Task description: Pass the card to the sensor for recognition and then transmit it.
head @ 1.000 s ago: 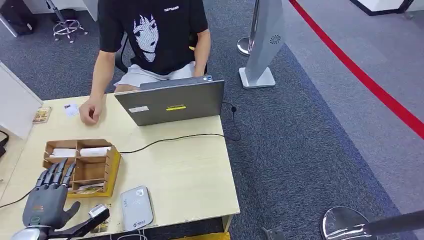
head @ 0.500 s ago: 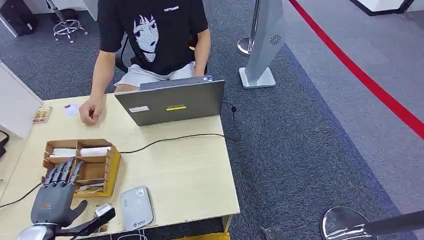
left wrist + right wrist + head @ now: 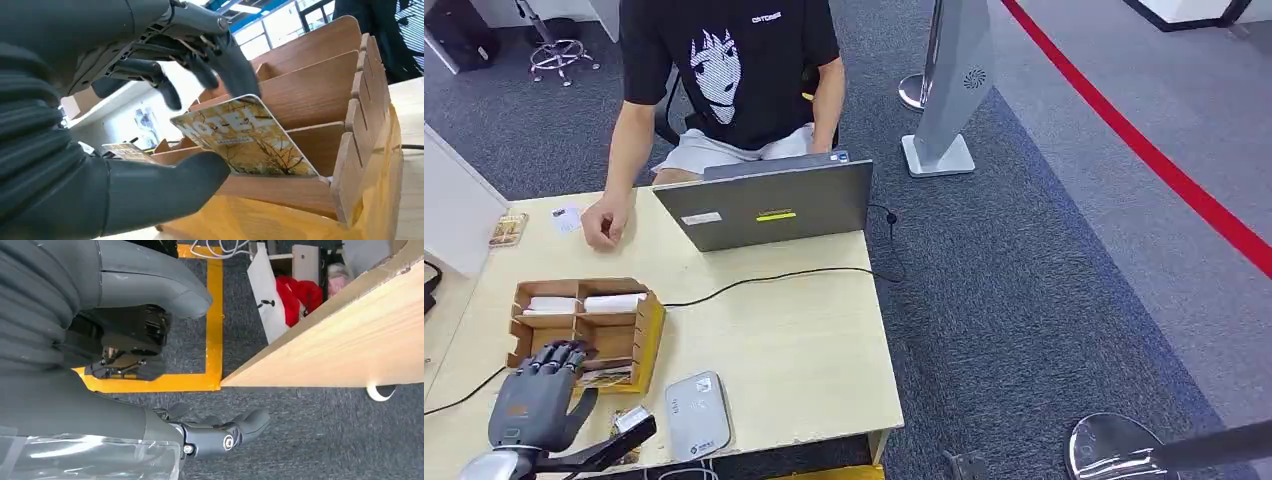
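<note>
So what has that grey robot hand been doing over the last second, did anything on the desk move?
The left hand has moved a little to the right at the wooden organizer, and its fingers, straight before, now curl down over the yellow card in the near compartment, thumb under its edge. A firm grip is not clear. The card reader, laptop and the person's hand stayed put.

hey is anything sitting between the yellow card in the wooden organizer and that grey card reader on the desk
Nothing visible blocks it. The left hand is at the card in the organizer's near compartment, and the reader lies just beside the organizer on bare desk; the cable runs farther back.
</note>
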Motion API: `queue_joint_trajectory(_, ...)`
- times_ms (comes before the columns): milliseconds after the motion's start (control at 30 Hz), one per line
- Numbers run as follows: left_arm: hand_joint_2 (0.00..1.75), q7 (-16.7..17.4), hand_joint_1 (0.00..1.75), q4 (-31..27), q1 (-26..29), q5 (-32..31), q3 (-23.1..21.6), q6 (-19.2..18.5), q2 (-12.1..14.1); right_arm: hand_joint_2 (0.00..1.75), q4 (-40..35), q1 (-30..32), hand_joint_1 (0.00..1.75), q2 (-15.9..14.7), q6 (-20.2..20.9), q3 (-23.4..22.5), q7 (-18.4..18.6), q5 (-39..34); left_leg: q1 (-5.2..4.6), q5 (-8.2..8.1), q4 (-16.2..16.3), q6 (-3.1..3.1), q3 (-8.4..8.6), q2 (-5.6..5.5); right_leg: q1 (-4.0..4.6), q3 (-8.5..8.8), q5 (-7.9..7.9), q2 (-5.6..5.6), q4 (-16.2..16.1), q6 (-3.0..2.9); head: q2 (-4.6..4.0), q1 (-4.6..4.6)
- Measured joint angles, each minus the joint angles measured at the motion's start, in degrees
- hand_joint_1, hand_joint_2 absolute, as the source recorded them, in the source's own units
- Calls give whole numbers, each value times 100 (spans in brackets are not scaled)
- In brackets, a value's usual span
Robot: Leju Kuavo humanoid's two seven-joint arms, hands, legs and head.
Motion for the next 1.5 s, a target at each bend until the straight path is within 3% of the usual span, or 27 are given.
queue_joint_trajectory(433, 175, -114, 175, -43, -1, 179, -2, 116, -26, 175, 2, -10, 0, -7, -81, 61, 39, -44, 0, 0, 0, 0, 0, 0, 0, 0, 0, 0, 0, 0, 0, 0)
queue_joint_trajectory(600, 175, -140, 175, -361, -34, 300, 0, 186, -63, 175, 4, -14, 0, -11, -85, 105, 33, -116, 0, 0, 0, 0, 0, 0, 0, 0, 0, -1, 0, 0, -2, 2)
queue_joint_trajectory(900, 175, -175, 175, -1084, -296, 479, 22, -7, -61, 175, 7, -10, 0, -15, -96, 140, 28, -138, 0, 1, 1, 0, 1, -1, 0, -1, 1, -1, 0, 0, 0, 2)
queue_joint_trajectory(1067, 175, 26, 175, -1464, -800, 472, 41, -600, 133, 175, 41, -25, 0, -20, -114, 153, 28, -136, 2, 5, 1, 1, 1, -4, 1, 2, 2, -3, 1, 0, 0, 2)
queue_joint_trajectory(1200, 175, 289, 175, -1405, -1483, 566, 153, -1122, 346, 175, 112, -85, 0, -37, -125, 181, 22, -107, 4, 13, 1, -2, 0, -4, 3, 1, 8, -3, 2, -4, 0, 2)
queue_joint_trajectory(1500, 175, 516, 175, -981, -2160, 798, 400, -1338, 503, 175, 234, -169, 0, -68, -177, 243, 48, -101, 3, 15, 1, -4, -2, -1, 2, -1, 9, 1, 3, -6, -2, 2)
